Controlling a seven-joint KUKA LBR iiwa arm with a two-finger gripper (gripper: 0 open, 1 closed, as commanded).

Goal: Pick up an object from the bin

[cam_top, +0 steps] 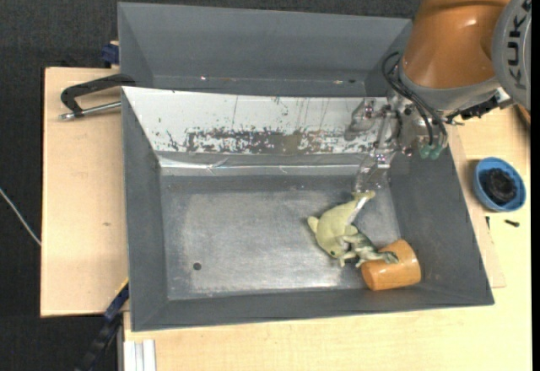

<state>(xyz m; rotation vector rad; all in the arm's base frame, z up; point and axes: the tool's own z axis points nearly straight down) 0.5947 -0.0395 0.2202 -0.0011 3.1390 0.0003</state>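
Arm's (456, 32) jaws pinch pale toy animal (337, 230) beside orange cylinder (392, 266), near bin's right wall (440, 213).

One pale toy (337, 231), one orange cylinder (393, 266)

The seven-joint arm, its wrist under a rounded glossy orange cover (451, 28), came in from the upper right. Black cables (411, 99) looped beneath that cover. The slim metal two-finger gripper (366, 189) hung below, angled down and slightly leftward.

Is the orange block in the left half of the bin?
No, the orange block lies at lower right, beside the pale toy.
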